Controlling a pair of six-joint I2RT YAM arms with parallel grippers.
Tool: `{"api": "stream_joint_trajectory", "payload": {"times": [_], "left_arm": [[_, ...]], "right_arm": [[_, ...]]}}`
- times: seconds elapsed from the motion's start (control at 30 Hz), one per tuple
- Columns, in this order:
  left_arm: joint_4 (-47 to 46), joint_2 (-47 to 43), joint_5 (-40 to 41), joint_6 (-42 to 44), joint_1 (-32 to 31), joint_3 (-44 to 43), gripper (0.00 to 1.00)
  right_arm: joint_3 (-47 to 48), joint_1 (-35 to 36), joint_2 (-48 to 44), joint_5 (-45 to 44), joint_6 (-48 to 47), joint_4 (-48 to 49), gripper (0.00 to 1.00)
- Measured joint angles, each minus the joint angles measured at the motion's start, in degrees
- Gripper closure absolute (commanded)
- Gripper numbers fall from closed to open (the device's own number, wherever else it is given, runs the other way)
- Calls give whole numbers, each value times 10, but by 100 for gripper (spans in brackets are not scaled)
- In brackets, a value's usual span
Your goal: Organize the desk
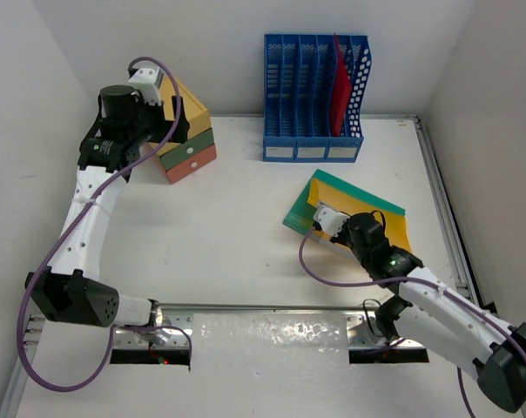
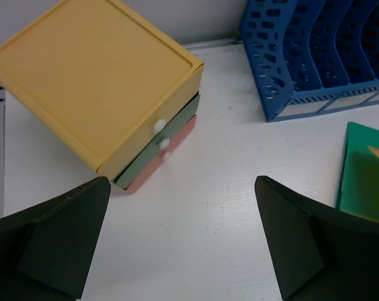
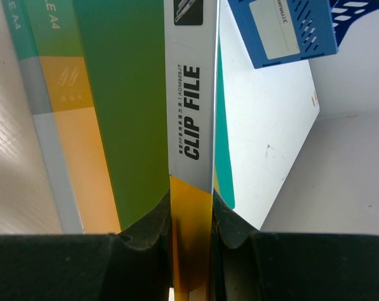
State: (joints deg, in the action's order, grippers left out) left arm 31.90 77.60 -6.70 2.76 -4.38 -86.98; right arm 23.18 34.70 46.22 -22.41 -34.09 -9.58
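Top external, flat white desk (image 1: 237, 231), thin metal edge rails (image 1: 441, 205)

A robotics lab cell dressed as an office is shown. The desk (image 1: 246, 252), a large white flat tabletop edged with thin metal rails (image 1: 443, 209), is boxed in by plain white walls (image 1: 37, 78) — a staged enclosure. A white-and-black jointed left arm (image 1: 84, 209) and right arm (image 1: 446, 305) are mounted at its near edge, trailed by purple cables (image 1: 320, 272). Office stationery is laid out — a blue slotted plastic file rack (image 1: 313, 96), a small yellow, green and orange drawer box (image 1: 192, 144), and a yellow clip file (image 3: 191, 113) with a white spine printed "CLIP FILE".
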Motion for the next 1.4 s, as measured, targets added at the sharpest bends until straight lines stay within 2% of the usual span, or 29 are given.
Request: {"api": "stream_joint_trajectory", "payload": {"times": [0.3, 0.77, 1.13, 1.4], "left_arm": [[0, 0, 23, 1, 9, 0, 0], [-14, 1, 52, 5, 32, 0, 0], [-17, 17, 43, 4, 95, -9, 0], [-17, 18, 31, 2, 109, -9, 0]], "right_arm": [[43, 1, -11, 7, 2, -31, 100], [87, 3, -34, 66, 7, -49, 100], [111, 3, -43, 112, 7, -56, 100], [114, 3, -64, 155, 14, -54, 100]]}}
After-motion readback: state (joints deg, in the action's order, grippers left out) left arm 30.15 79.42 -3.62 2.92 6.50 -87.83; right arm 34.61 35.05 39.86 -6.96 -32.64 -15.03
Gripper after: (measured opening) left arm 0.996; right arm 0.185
